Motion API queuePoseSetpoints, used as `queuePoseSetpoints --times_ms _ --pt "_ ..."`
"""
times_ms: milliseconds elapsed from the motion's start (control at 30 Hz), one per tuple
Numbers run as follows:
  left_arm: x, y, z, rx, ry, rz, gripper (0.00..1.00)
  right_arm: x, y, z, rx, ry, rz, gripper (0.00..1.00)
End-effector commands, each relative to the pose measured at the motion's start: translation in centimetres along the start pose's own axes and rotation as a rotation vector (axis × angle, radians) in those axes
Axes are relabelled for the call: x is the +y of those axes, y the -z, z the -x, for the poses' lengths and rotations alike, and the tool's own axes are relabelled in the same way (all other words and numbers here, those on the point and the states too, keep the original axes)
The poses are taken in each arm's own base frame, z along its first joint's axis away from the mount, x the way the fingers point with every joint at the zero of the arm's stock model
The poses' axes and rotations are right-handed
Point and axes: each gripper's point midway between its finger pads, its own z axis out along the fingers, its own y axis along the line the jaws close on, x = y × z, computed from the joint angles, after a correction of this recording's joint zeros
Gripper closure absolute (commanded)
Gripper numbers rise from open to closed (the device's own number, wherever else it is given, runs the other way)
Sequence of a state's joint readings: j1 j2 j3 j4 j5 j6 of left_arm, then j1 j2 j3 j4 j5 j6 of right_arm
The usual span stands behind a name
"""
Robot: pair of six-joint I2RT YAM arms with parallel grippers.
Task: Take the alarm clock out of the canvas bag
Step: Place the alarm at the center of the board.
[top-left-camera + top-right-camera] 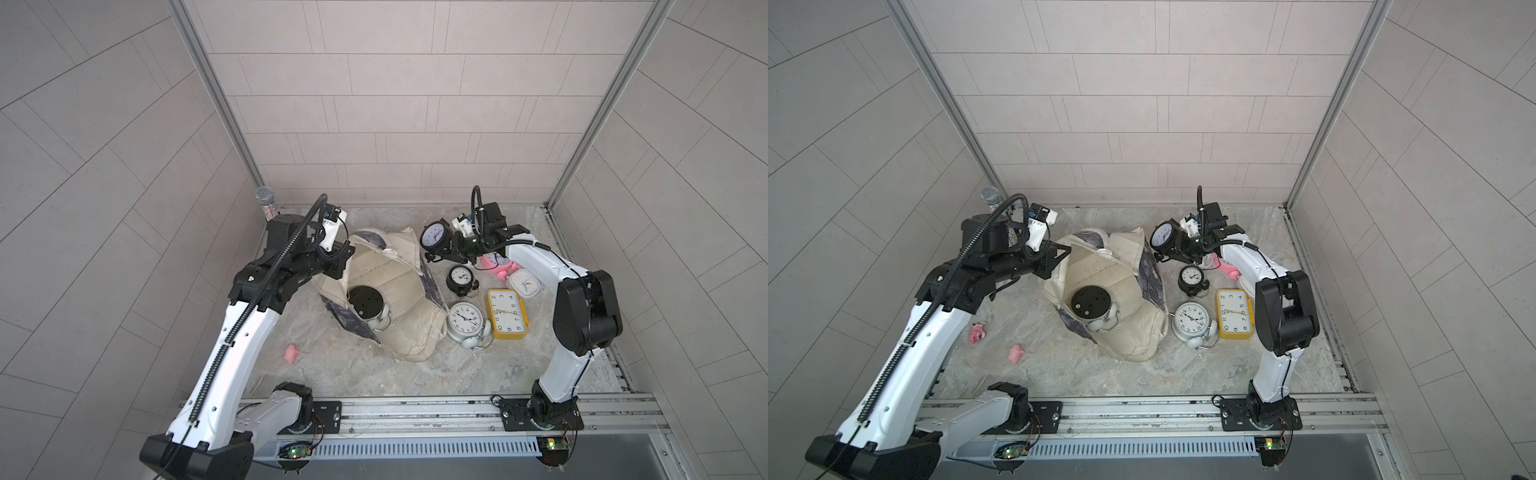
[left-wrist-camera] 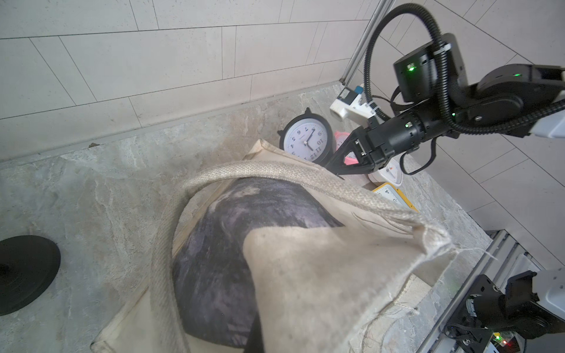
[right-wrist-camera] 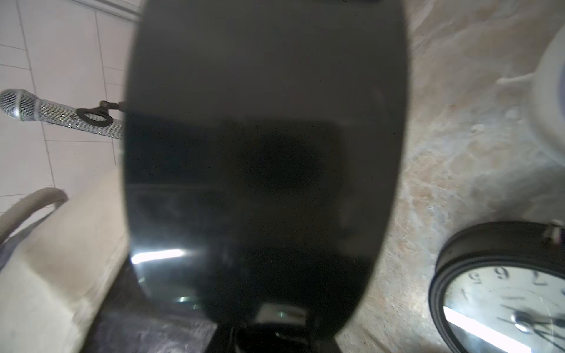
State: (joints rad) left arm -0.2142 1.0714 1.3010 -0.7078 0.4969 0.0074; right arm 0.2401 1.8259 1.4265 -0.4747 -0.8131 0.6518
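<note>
Right gripper (image 1: 444, 246) clamped on a black round alarm clock (image 1: 433, 236), held up just beside the big cream canvas bag (image 1: 409, 332), left gripper (image 1: 341, 258) closed tight, it seems on the bag's rim, a second black-backed clock (image 1: 365, 302) lying inside the bag

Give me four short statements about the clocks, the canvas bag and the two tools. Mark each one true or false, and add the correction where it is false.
1. The right tool holds a black clock outside the canvas bag. True.
2. The canvas bag is empty. False: a face-down clock lies inside it.
3. The yellow clock is round. False: it is rectangular.
4. The left tool is shut on the bag's edge. True.
</note>
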Motion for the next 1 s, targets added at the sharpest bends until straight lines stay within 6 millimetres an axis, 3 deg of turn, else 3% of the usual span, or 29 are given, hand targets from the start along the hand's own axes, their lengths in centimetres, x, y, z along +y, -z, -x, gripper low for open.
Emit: queuePoseSetpoints --times_ms 0,333,967 --pt "-0.4 0.8 1.8 -0.081 -0.026 -0.013 1.00 0.1 -1.2 0.1 0.015 0.014 -0.012 0.97" --pt "-0.4 0.7 1.7 -0.081 -0.025 -0.015 1.00 -1.4 -4.9 -0.5 0.087 -0.026 -0.040 0.94" --pt "-0.5 1.6 1.9 -0.102 -0.038 0.005 1.00 -5.2 -6.7 0.2 0.075 -0.090 -0.096 0.87"
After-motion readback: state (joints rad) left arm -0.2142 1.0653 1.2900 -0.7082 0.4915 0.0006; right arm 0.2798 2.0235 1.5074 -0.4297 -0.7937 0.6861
